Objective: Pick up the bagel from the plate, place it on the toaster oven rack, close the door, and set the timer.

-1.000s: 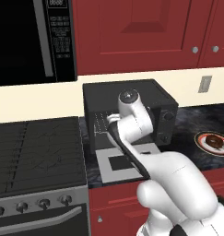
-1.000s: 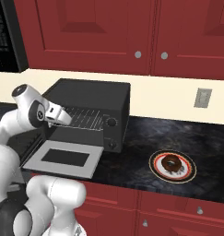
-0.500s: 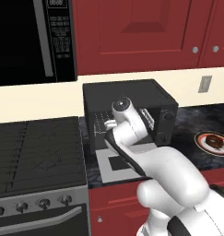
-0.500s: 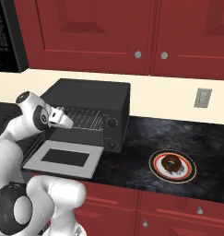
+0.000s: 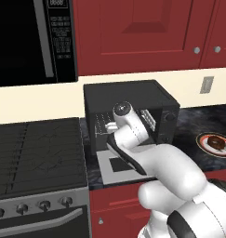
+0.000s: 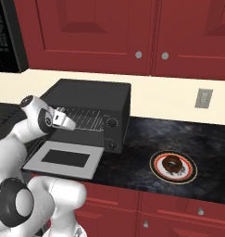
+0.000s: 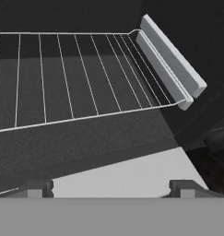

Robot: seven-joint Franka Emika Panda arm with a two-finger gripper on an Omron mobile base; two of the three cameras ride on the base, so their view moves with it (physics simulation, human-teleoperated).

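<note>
At the mouth of the toaster oven [image 6: 93, 109], the gripper [image 7: 111, 188] hung with its two dark finger tips spread wide apart and nothing between them. It pointed into the cavity, just above the near edge of the rack [image 7: 81, 73], whose thin silvery wires lay bare. In the right base view the gripper [image 6: 67, 122] stood just in front of the rack [image 6: 86, 118], over the hinge side of the door [image 6: 65, 159], which lay folded down flat toward the counter edge, its dark glass facing up inside the silver-grey frame. The left base view showed the white wrist in front of the oven's opening, with the toaster oven [image 5: 133, 100] behind it and the door [image 5: 115, 165] flat below.

The bagel [image 6: 171, 163], dark and ring-shaped, sat on the plate [image 6: 185, 176], well apart from the oven to its right on the dark speckled counter [image 6: 146, 139]. To the oven's left was the stove [image 5: 35, 158], and above that the black microwave [image 5: 30, 42]; red cabinets [image 6: 132, 32] hung over the counter.
</note>
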